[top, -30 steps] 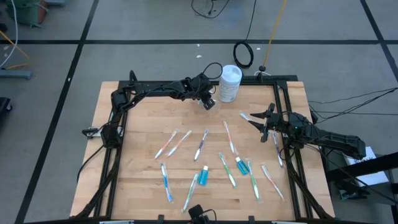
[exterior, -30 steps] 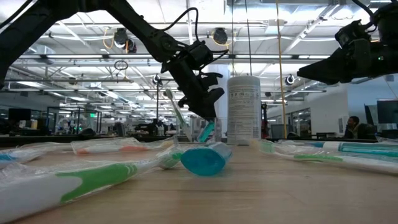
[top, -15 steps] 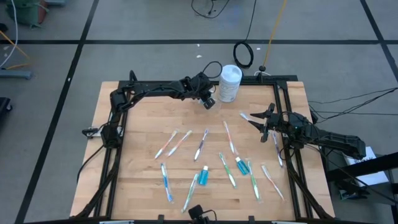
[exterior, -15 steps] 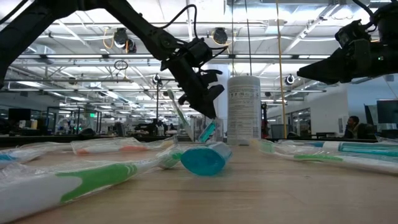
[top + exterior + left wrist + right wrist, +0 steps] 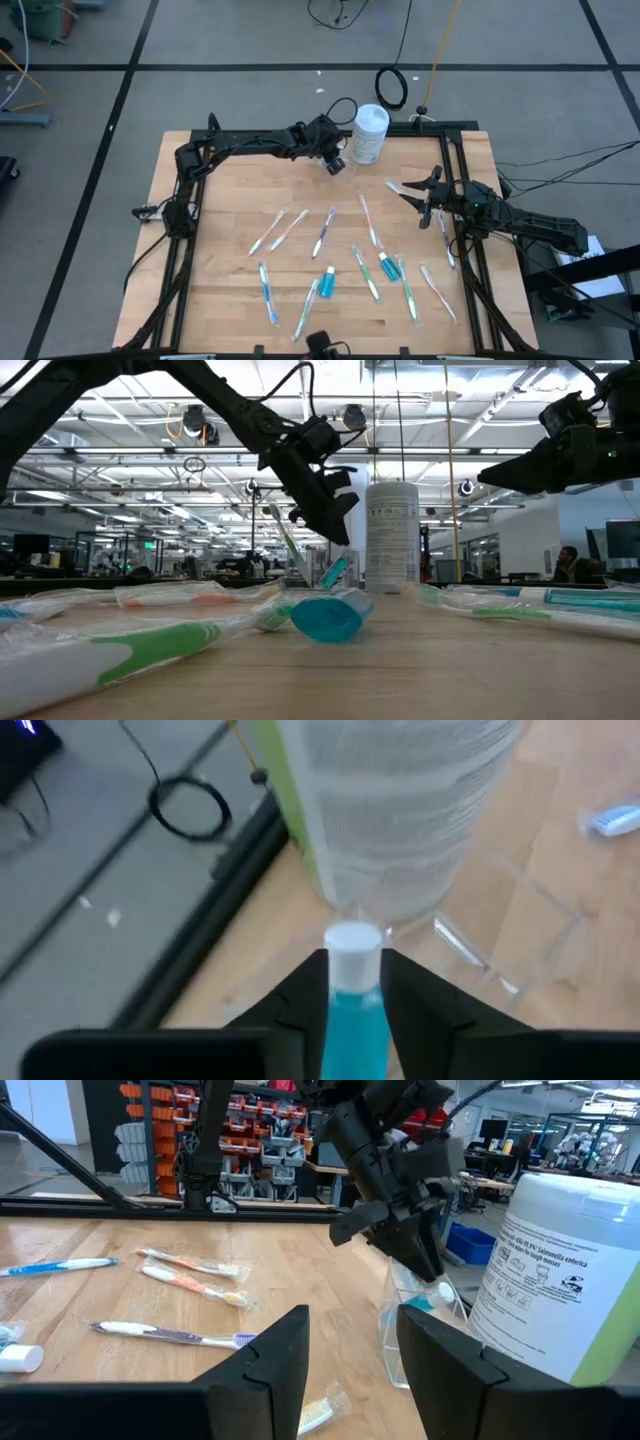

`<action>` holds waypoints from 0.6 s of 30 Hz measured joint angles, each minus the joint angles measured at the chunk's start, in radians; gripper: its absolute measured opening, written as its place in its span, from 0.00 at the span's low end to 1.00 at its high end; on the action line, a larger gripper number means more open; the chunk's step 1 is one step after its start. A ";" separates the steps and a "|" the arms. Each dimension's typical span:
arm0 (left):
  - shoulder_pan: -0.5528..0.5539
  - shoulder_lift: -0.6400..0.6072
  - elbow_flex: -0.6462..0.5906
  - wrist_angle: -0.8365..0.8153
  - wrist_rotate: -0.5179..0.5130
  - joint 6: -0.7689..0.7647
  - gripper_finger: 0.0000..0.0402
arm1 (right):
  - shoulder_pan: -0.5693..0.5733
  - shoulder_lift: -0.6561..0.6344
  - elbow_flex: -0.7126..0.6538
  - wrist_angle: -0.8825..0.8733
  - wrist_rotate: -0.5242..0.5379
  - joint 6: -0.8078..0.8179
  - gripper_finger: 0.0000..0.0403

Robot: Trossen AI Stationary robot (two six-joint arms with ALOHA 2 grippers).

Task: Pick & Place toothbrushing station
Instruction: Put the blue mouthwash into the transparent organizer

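Observation:
My left gripper [image 5: 334, 160] is at the table's far side, beside the white canister [image 5: 369, 133]. It is part open and empty, just above a small blue tube [image 5: 352, 1005] with a white cap in the clear cup [image 5: 415, 1335]. A toothbrush [image 5: 286, 545] stands leaning in the cup. My right gripper [image 5: 412, 193] hovers open and empty over the table's right side. Several pastel toothbrushes [image 5: 325, 232] and two more blue tubes [image 5: 326, 283] [image 5: 388, 266] lie flat on the table. My left gripper is clear of the tube's blue body [image 5: 352, 1020], its two fingers pointing across the tube. The white cap [image 5: 352, 942] shows past the fingertips. The fingers come from above, slanting down toward the cup [image 5: 490, 945]. The tube leans inside the cup, cap end highest.
The tall white canister [image 5: 392, 537] stands right next to the cup on its far right. Dark frame rails [image 5: 452, 160] run along the table's sides. Bare wood [image 5: 230, 180] lies between the cup and the scattered toothbrushes.
My left gripper has risen a little over the cup. My right gripper has kept still.

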 joint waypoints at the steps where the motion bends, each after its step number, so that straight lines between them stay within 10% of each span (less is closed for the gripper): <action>1: -0.006 -0.002 0.000 0.011 -0.014 0.018 0.28 | 0.000 0.000 0.000 0.000 0.000 0.000 0.36; 18: 0.015 0.001 0.000 0.047 -0.105 0.075 0.36 | 0.000 0.000 0.000 0.000 0.000 -0.002 0.36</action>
